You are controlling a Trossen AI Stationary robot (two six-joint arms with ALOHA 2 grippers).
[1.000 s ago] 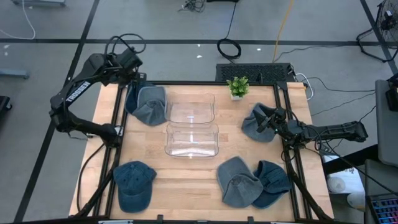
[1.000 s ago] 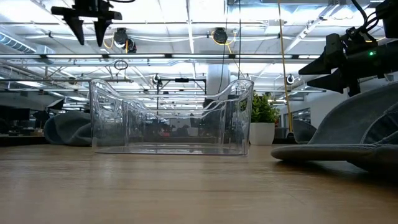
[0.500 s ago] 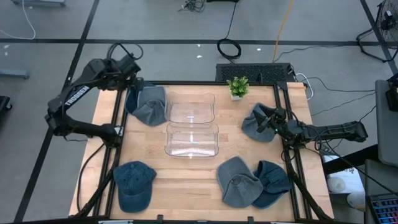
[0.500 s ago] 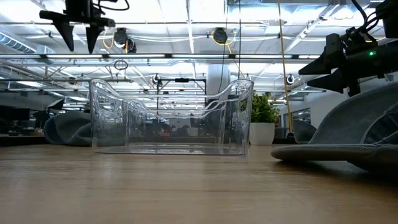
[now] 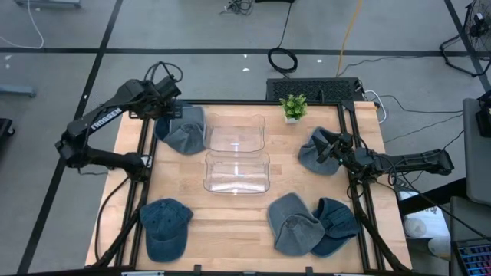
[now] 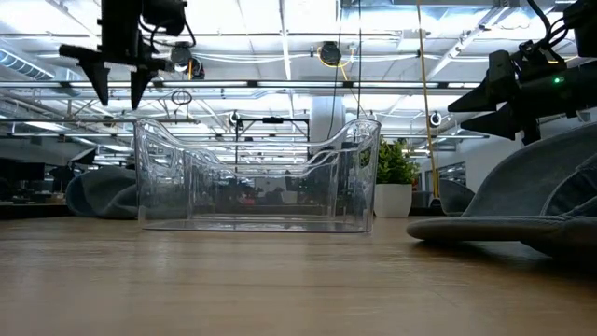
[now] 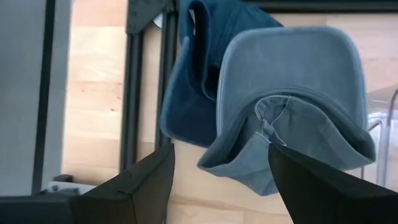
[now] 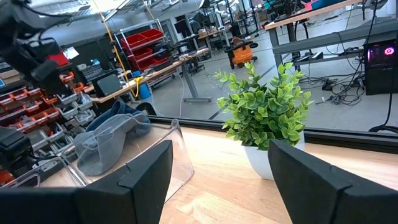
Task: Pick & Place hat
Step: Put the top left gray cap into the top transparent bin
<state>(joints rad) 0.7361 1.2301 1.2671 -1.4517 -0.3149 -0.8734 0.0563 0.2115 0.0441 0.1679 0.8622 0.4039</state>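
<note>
Two hats lie at the table's far left, a dark blue one point(image 7: 189, 81) and a grey-blue one point(image 7: 292, 87) that overlaps it point(image 5: 184, 129). My left gripper point(image 5: 175, 100) hangs open above them, fingers pointing down point(image 6: 117, 79), one on either side of the grey-blue hat's back opening in the left wrist view point(image 7: 221, 186); it touches nothing. My right gripper point(image 5: 325, 146) is open and held level over a grey hat point(image 5: 314, 153) at the right side; it shows in the low view point(image 6: 478, 107) and in its own wrist view point(image 8: 217, 180), which shows no hat between the fingers.
Two clear plastic bins point(image 5: 235, 132) point(image 5: 236, 172) stand end to end at the table's middle. A small potted plant point(image 5: 293, 107) stands at the far edge. A blue hat point(image 5: 165, 226) lies near left; a grey hat point(image 5: 293, 224) and a blue hat point(image 5: 336, 221) lie near right.
My left gripper has come down toward the two hats at the far left, still open and pointing down. My right gripper has kept still.
</note>
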